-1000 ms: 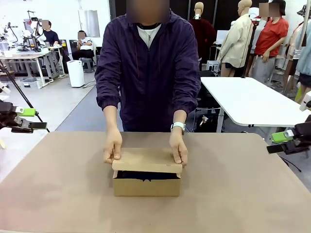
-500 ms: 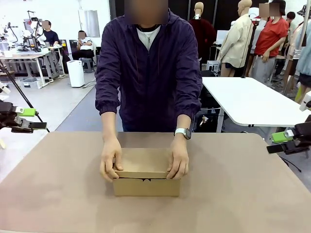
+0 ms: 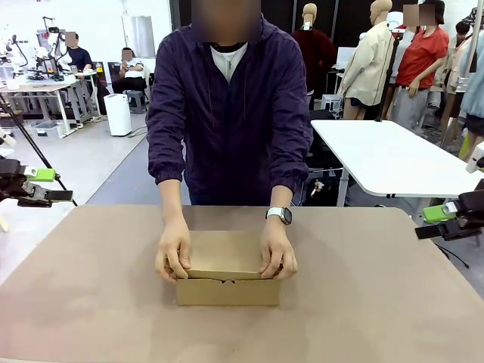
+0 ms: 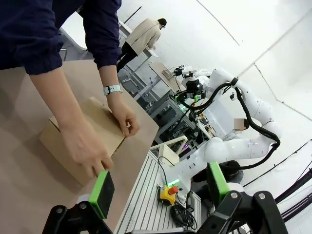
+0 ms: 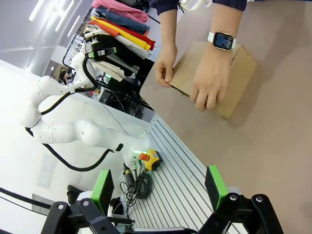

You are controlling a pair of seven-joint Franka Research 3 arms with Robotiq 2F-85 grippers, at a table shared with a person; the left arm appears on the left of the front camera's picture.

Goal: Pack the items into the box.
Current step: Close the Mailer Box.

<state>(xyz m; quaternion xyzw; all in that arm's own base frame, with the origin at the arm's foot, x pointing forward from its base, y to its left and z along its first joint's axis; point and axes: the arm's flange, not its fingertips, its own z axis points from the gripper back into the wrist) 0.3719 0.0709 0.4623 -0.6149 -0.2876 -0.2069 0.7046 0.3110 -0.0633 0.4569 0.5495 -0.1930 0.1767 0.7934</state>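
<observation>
The brown cardboard box (image 3: 228, 276) sits mid-table with its lid pressed down. A person's hands (image 3: 175, 255) grip both front corners of the lid. The items are hidden inside the box. My left gripper (image 3: 47, 185) hovers open off the table's left edge, far from the box. Off the right edge my right gripper (image 3: 437, 221) hangs open as well. The left wrist view shows the box (image 4: 92, 127) under the person's hands beyond my open left gripper (image 4: 161, 189). In the right wrist view the box (image 5: 239, 73) lies past my open right gripper (image 5: 158, 187).
The brown tabletop (image 3: 378, 302) is bare around the box. A white table (image 3: 386, 155) stands behind at the right. The person stands at the far edge, leaning over the box.
The person has folded the lid down from half open to flat on the box and shifted their hands to its front corners. Both arms stayed still.
</observation>
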